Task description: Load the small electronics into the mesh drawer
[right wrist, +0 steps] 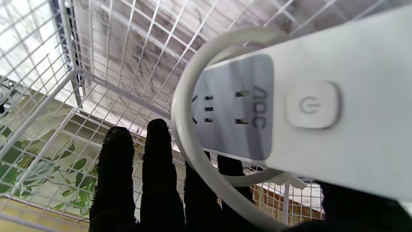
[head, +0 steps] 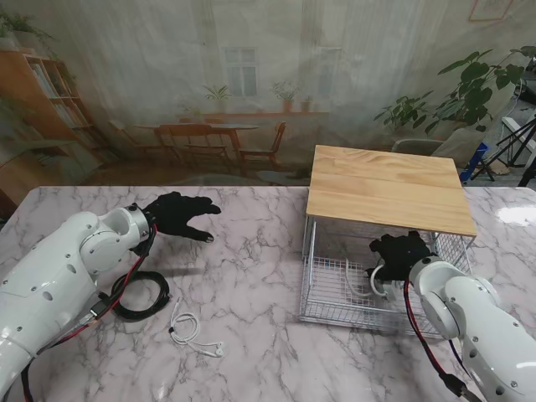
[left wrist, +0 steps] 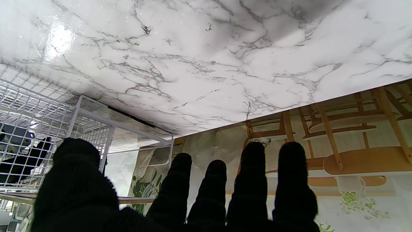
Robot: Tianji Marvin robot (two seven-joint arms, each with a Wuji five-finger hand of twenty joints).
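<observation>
The white mesh drawer (head: 322, 311) is pulled out from under a wooden-topped wire unit (head: 387, 188) on the right. My right hand (head: 404, 254) reaches into the drawer, part open at a white power strip (right wrist: 305, 106) with its white cord (right wrist: 190, 151) looped around it. My left hand (head: 180, 215) hovers open over the marble at the left, fingers (left wrist: 251, 180) spread, holding nothing. White earphones (head: 191, 331) lie on the table nearer to me than the left hand. A coiled black cable (head: 144, 297) lies beside my left forearm.
The marble table (head: 251, 276) runs between the two hands. The drawer's wire walls (right wrist: 64, 74) surround my right hand. The table's far edge meets a painted backdrop, with plants at the far right.
</observation>
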